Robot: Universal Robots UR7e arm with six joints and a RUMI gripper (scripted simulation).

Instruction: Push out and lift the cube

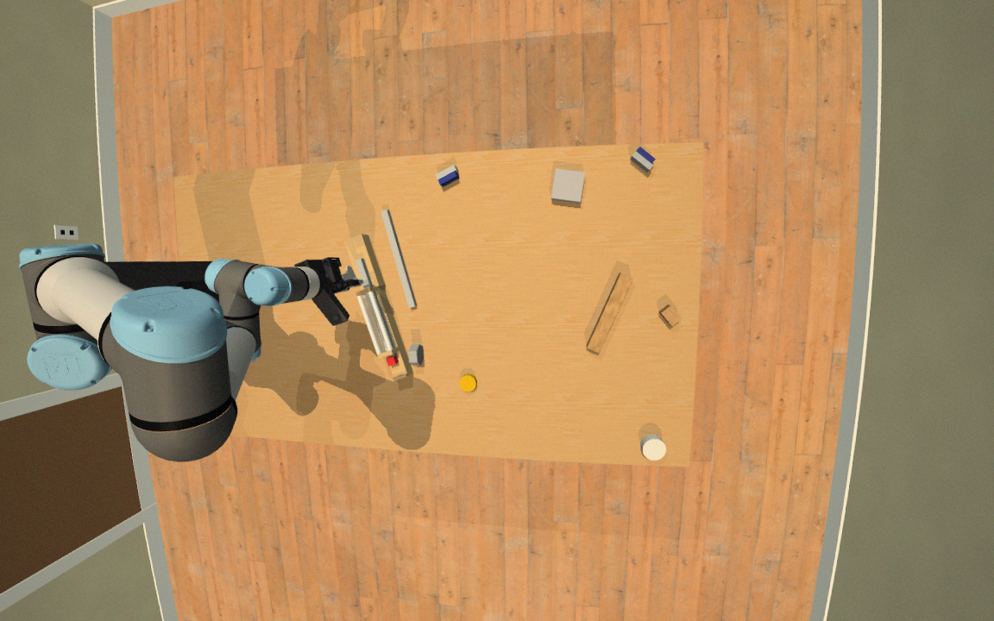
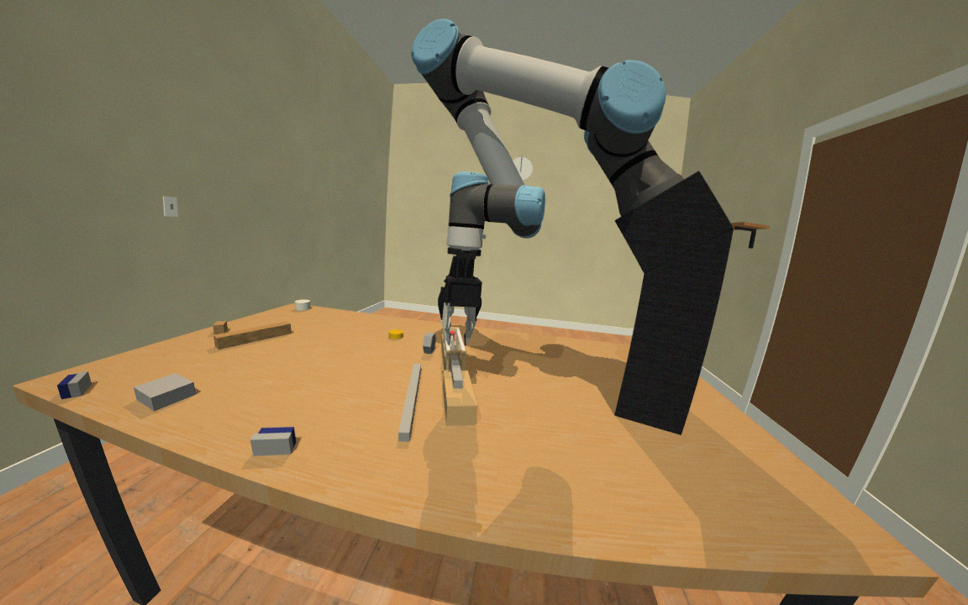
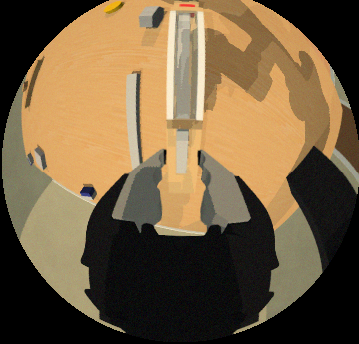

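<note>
Top view, cube: The red cube [image 1: 391, 360] sits on the short ledge at the 5 o'clock end of the channel [image 1: 377, 323], just past the roof, with a small grey block [image 1: 415, 354] just beside it at 3 o'clock.

Top view, stick: A short grey stick [image 1: 362, 272] pokes out of the channel's 11 o'clock mouth. It probably lies there as the pusher, so that no finger has to go inside.

Top view, gripper: The gripper [image 1: 352, 284] is beside that mouth, well apart from the cube.

Exterior view, height: Only this view shows that the gripper [image 2: 460, 328] hangs above the table [image 2: 623, 526] rather than resting on it. The cube itself is barely visible here.

Wrist view, fingers: The gripper [image 3: 181, 157] is partly closed with a gap on either side of the stick's [image 3: 182, 145] near end. It appears to grip nothing, which neither other view can show.

Wrist view, line-up: The channel [image 3: 172, 60] runs straight toward 12 o'clock, and a sliver of red marks the cube [image 3: 187, 5] at its far end.

Task standing: The cube looks to be out of the roofed part but not yet lifted.
</note>
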